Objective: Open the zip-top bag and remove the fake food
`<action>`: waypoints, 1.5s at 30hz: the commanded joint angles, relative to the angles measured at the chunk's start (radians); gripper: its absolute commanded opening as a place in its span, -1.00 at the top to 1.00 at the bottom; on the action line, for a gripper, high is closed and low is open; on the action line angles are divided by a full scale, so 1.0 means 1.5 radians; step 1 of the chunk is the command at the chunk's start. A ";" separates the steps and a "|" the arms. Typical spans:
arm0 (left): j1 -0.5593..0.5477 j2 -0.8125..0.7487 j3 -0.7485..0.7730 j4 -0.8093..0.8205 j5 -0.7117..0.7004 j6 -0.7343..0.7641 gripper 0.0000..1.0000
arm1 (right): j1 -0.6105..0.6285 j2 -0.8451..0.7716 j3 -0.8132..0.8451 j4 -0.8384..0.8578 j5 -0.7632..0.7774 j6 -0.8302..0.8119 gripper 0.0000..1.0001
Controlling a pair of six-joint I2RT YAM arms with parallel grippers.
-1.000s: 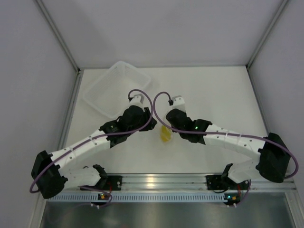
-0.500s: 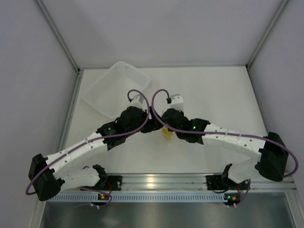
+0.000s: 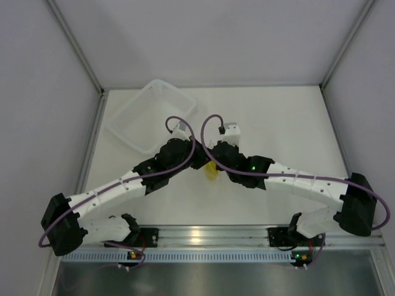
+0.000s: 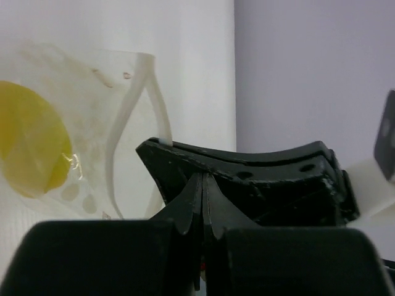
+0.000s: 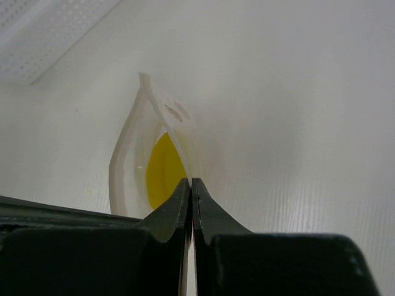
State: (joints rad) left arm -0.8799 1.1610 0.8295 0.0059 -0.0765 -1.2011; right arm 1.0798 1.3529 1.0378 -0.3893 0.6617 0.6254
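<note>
The zip-top bag [image 5: 126, 166] is a clear pouch at the table's middle, its mouth spread open. The fake food [image 5: 163, 169], a yellow lump, sits inside it. It also shows in the top view [image 3: 212, 173] and in the left wrist view [image 4: 31, 148], behind the bag's film [image 4: 92, 92]. My right gripper [image 5: 191, 182] is shut on the bag's right lip. My left gripper [image 4: 203, 177] is shut, its tips against the right gripper's fingers, with the bag's other lip [image 4: 157, 108] running to them. In the top view both grippers [image 3: 205, 161] meet above the bag.
A translucent white basket tray [image 3: 151, 114] stands at the back left, and its perforated corner shows in the right wrist view [image 5: 43, 37]. Grey walls close the table on three sides. The arms' bases and a metal rail [image 3: 210, 234] are at the near edge.
The two grippers, a little apart a second ago, have come together over the bag. The bag and yellow food have shifted slightly left under them.
</note>
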 commanded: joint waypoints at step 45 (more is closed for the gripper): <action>-0.001 -0.002 -0.246 -0.097 -0.278 -0.118 1.00 | 0.103 0.196 0.238 -0.259 0.154 -0.045 1.00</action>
State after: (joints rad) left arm -0.8940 1.1885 0.5365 -0.0444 -0.4351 -1.3453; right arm 1.2060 1.6283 1.3338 -0.6880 0.7849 0.5690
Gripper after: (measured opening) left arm 0.013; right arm 0.009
